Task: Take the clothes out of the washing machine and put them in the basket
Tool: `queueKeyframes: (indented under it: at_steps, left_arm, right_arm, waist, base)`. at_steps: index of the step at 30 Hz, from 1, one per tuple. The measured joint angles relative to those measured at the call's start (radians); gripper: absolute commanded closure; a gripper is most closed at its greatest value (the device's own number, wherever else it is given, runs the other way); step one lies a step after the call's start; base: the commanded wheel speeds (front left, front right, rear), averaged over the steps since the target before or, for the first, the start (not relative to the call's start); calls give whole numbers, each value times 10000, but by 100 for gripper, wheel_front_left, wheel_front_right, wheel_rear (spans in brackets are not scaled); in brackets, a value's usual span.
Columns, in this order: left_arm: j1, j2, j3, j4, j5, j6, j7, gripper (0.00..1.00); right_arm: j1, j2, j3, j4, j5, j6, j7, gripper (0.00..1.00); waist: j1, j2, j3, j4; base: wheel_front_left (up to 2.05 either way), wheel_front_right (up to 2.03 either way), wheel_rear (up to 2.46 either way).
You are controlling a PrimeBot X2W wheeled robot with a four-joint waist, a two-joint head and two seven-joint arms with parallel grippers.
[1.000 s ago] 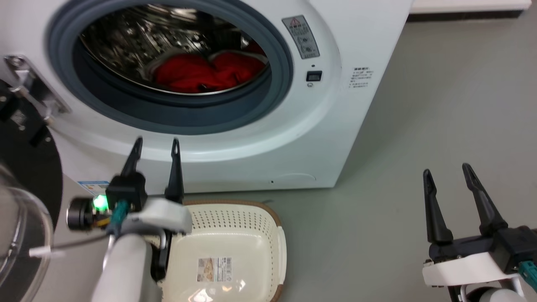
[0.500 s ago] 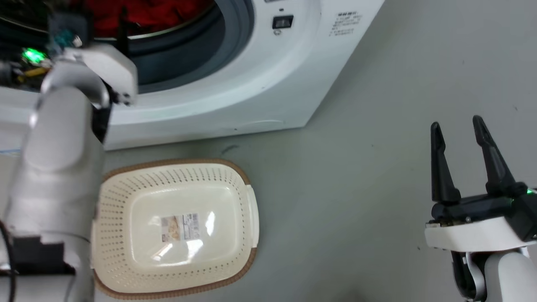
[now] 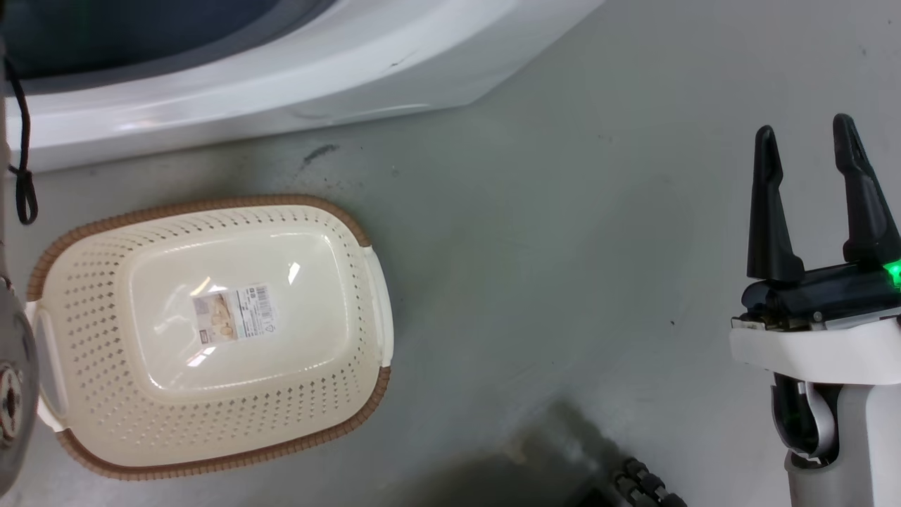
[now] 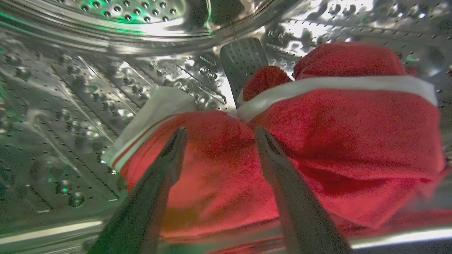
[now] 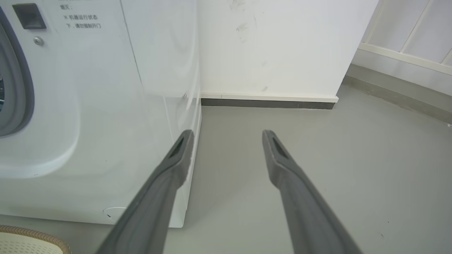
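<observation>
The left tool (image 4: 221,131) is pointing into the washing machine's (image 3: 281,91) perforated steel drum (image 4: 70,106) with fingers spread over the red clothes (image 4: 335,123) lying there, though blur is hiding whether the tips are touching the fabric. The right tool (image 3: 804,127) is hanging released over the grey floor (image 3: 528,246), right of the cream perforated basket (image 3: 197,205), whose left handle a grey arm joint (image 3: 10,394) is partly covering.

Red against white
Red clothes (image 4: 339,141) with white bands; cream basket (image 3: 211,426), brown rim, dotted sides; white washing machine (image 5: 88,106).
</observation>
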Motion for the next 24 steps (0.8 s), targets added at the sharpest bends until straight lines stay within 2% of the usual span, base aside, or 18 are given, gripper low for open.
queueKeyframes:
  at_steps: [9, 17, 18, 19, 20, 24]
  left_arm:
    - [-1028, 247, -1103, 604, -928, -10, 1894, 0]
    - [-1134, 403, -1910, 569, -1636, -10, 2472, 0]
    - [-1132, 410, -1994, 556, -1720, -10, 2518, 9]
    - [-1127, 445, -2080, 522, -1781, -10, 2527, 64]
    - [-1125, 495, -2151, 500, -1833, -12, 2527, 100]
    - [-1048, 654, -2368, 328, -2031, -12, 2180, 100]
  right_arm:
    - [-93, 2, 38, -111, 150, 0, 0, 0]
    - [-142, 2, 40, -109, 171, 0, 0, 0]
    - [-144, 2, 40, -107, 174, 0, 0, 0]
    - [-145, 2, 42, -102, 176, 0, 0, 0]
    - [-146, 2, 44, -100, 178, 0, 0, 0]
    - [-176, 2, 44, -84, 211, 0, 0, 0]
  waist:
    - [-1, 0, 682, -269]
    - [-2, 0, 769, -297]
    - [-2, 0, 767, -299]
    - [-2, 0, 762, -304]
    - [-2, 0, 759, -311]
    - [-2, 0, 715, -337]
  base:
    - [0, 0, 0]
    - [0, 0, 0]
    - [0, 0, 0]
    - [0, 0, 0]
    - [0, 0, 0]
    - [0, 0, 0]
